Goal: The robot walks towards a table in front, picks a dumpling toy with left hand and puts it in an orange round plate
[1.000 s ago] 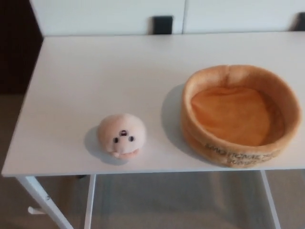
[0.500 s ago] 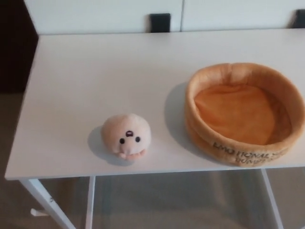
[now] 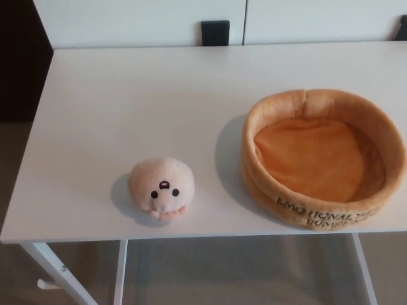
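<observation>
Neither robot hand shows here, so their state can't be told. The dumpling toy [image 3: 161,189] sits near the white table's [image 3: 127,101] front edge, apart from the orange round plate [image 3: 323,157] on its right; lettering partly cut off, partly readable.

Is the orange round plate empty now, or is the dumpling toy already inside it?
Empty. The orange round plate shows only its bare orange bottom. The dumpling toy lies on the white table to its left, apart from it.
</observation>
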